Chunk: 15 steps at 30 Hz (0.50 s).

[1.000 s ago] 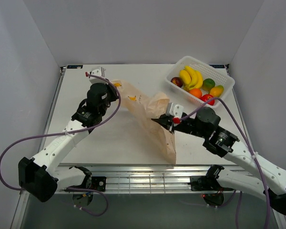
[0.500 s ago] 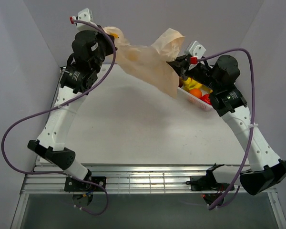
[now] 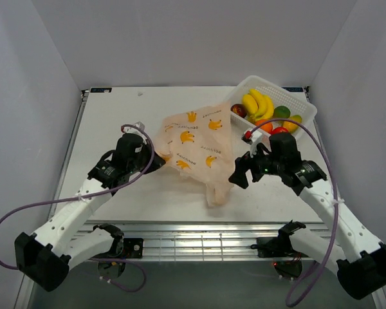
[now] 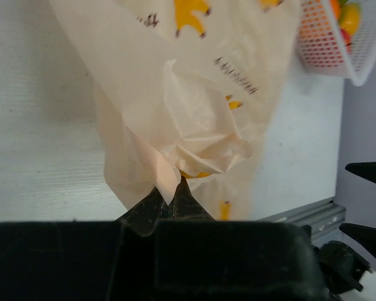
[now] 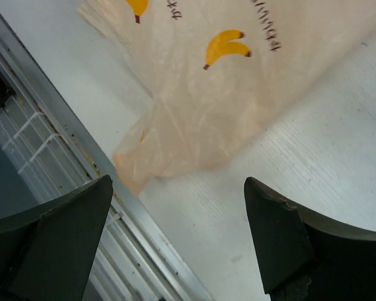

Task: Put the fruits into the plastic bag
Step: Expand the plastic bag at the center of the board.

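The peach-orange plastic bag (image 3: 196, 145), printed with small yellow bananas, hangs spread over the middle of the table. My left gripper (image 3: 159, 161) is shut on its left edge; in the left wrist view the fingertips (image 4: 169, 191) pinch a bunched fold of the bag (image 4: 194, 94). My right gripper (image 3: 239, 172) stands open just right of the bag's lower end. In the right wrist view it (image 5: 178, 213) has only bare table between its fingers, and the bag (image 5: 225, 81) hangs beyond them. The fruits, a banana bunch (image 3: 257, 103), an orange (image 3: 264, 125) and red, green and yellow-green pieces, sit in the basket.
The white lattice basket (image 3: 309, 111) stands at the back right corner, also seen in the left wrist view (image 4: 329, 50). The table's front edge and metal rails (image 5: 44, 144) run close under the right gripper. Grey walls close in the left, back and right sides.
Both arms lifted the bag high toward the back, then came down. The right gripper has let go and opened wide. The bag now hangs spread above the table, held only by the left gripper.
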Available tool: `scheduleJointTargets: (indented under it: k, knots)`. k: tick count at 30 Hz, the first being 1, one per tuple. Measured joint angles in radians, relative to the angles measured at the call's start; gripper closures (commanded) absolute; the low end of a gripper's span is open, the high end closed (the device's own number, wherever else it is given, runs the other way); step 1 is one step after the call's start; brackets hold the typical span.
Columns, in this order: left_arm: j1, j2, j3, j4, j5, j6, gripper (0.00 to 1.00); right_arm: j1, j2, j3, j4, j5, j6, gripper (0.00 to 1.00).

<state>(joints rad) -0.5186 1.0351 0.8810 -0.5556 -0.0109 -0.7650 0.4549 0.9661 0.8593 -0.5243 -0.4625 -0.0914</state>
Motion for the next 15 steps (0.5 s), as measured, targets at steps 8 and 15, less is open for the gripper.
scheduleJointTargets:
  k: [8,15]
  knots:
    - [-0.011,-0.201,-0.003,0.072,0.063,-0.026,1.0,0.009,-0.137,0.314,-0.169,0.049,0.002,0.1]
    - [-0.041,-0.172,-0.009,0.09,0.129,-0.034,1.0,0.275,0.047,0.269,-0.08,0.155,0.037,0.1]
